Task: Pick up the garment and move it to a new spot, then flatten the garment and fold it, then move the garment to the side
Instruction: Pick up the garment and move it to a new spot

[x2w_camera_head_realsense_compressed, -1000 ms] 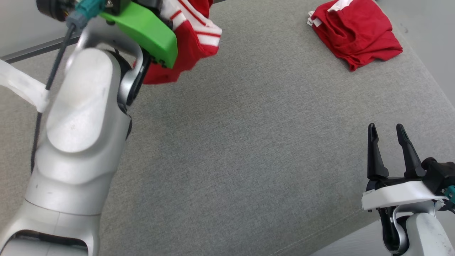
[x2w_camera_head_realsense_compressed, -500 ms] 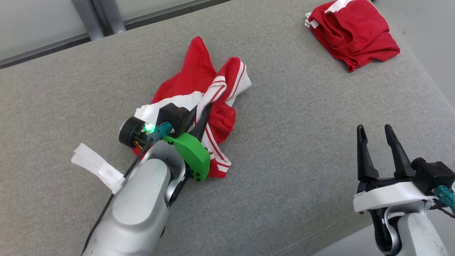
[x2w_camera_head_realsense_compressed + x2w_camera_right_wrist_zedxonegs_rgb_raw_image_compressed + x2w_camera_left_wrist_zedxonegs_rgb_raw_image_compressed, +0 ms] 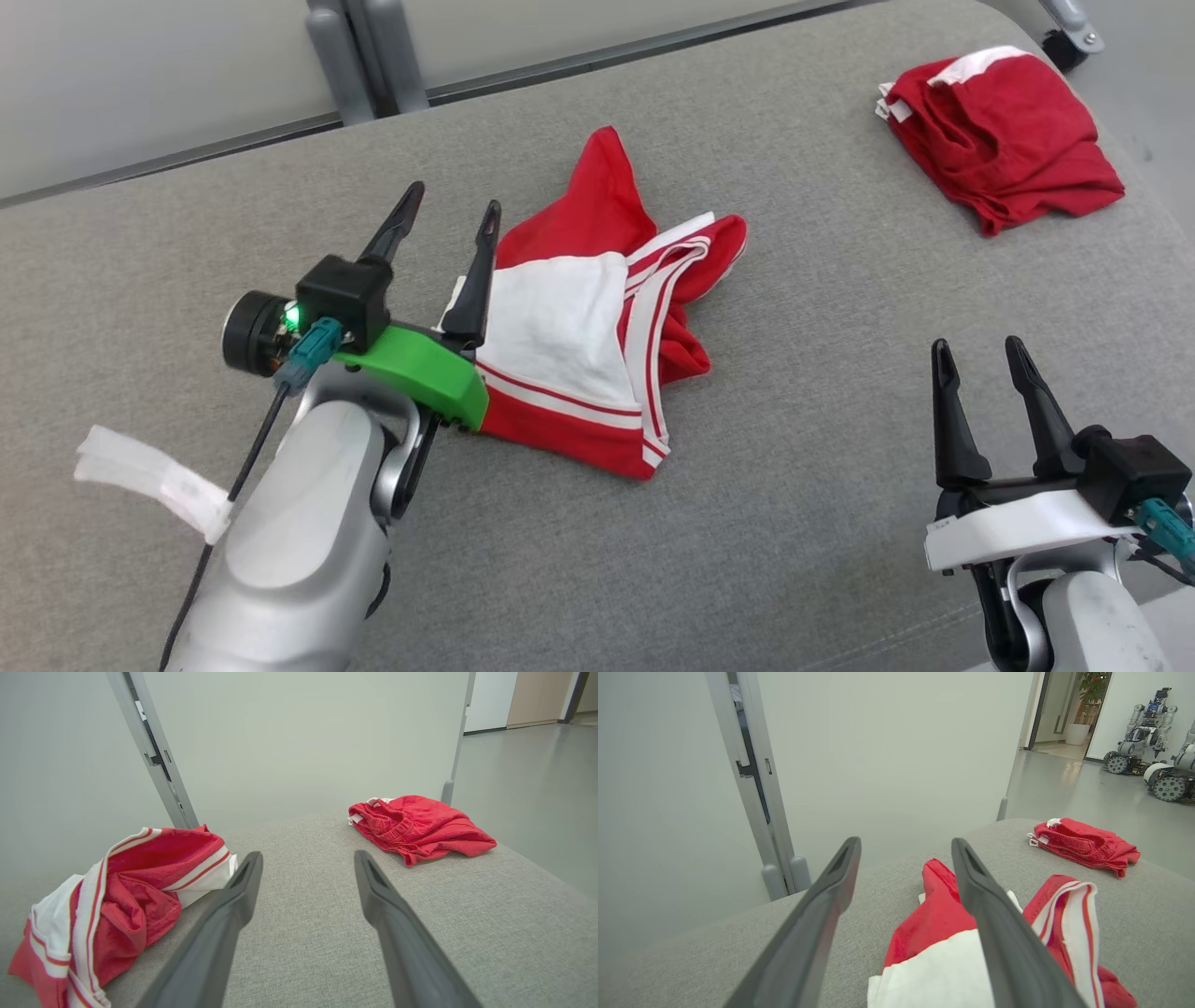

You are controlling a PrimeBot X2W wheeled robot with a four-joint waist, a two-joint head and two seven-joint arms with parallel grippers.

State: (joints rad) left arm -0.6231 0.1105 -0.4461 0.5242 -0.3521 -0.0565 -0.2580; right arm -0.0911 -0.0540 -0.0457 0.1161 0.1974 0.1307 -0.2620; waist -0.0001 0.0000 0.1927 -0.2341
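The garment, red with white panels and stripes, lies crumpled near the middle of the grey padded table. My left gripper stands open just off its left edge, its right finger over the cloth's edge and nothing between the fingers. The left wrist view has the garment behind the right finger. Open and empty, my right gripper hovers at the lower right, well apart from the cloth. From the right wrist, the garment lies to the left.
A second red garment lies bunched at the table's far right corner, also as red garment. A wall and metal posts stand behind the table's far edge. Other robots are parked across the room.
My left gripper came down with the garment, let it go on the table and opened. The cloth now lies spread wider. The head camera has shifted; the right gripper keeps its pose.
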